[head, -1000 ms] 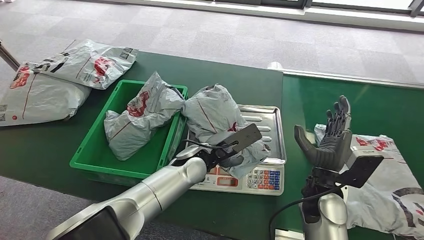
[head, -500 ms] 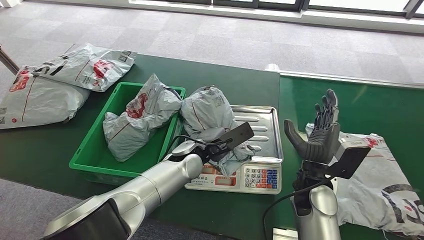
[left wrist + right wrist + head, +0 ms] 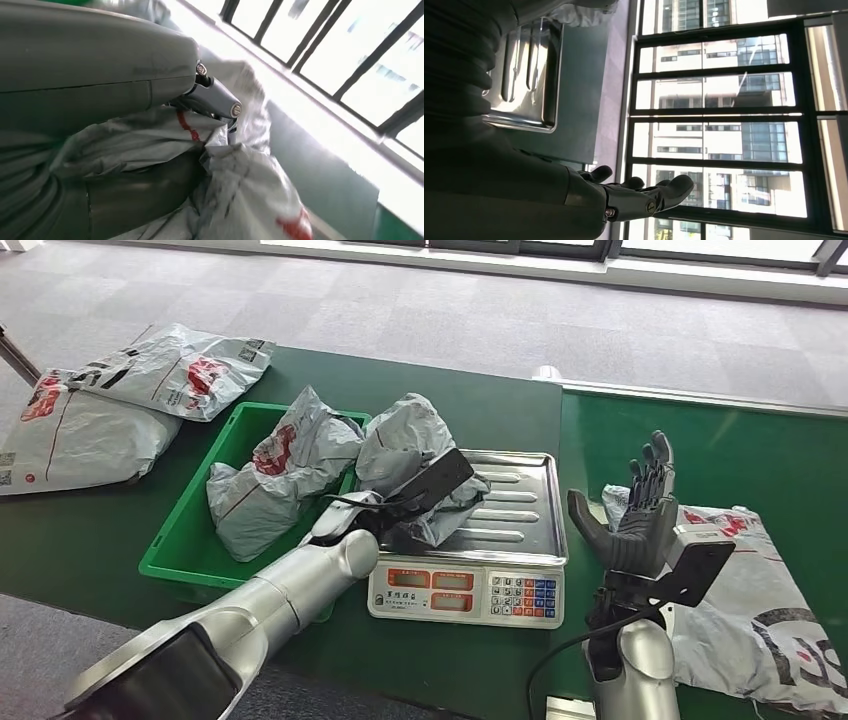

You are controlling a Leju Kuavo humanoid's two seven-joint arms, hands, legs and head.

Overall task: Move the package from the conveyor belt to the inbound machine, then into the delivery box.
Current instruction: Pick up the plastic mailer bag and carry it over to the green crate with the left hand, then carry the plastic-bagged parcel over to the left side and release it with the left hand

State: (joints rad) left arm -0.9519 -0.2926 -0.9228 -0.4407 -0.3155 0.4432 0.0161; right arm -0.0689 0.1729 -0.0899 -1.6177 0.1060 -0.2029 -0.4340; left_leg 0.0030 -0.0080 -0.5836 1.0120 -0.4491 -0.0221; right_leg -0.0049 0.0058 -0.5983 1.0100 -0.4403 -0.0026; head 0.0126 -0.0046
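The green surface (image 3: 500, 410) runs wide, with bare room behind the scale and along its far edge. To the right, the conveyor belt (image 3: 740, 455) carries one flat package (image 3: 770, 590) near its close edge, open belt beyond it. Two grey bags (image 3: 120, 400) lie at the far left of the surface. The green delivery box (image 3: 185, 540) already holds a crumpled bag (image 3: 275, 485); its right wall sits just beside the scale (image 3: 470, 590), whose steel tray (image 3: 525, 510) is bare on its right half. The grey package (image 3: 405, 455) hangs over the tray's left edge and the box's right rim, gripped by the left hand (image 3: 385, 525), whose fingers are wrapped in the plastic. The right hand (image 3: 640, 515) stands upright above the belt, fingers spread, holding nothing.

Compared with a second ago, the package has lifted off the tray and shifted left toward the box; the right hand has barely moved.
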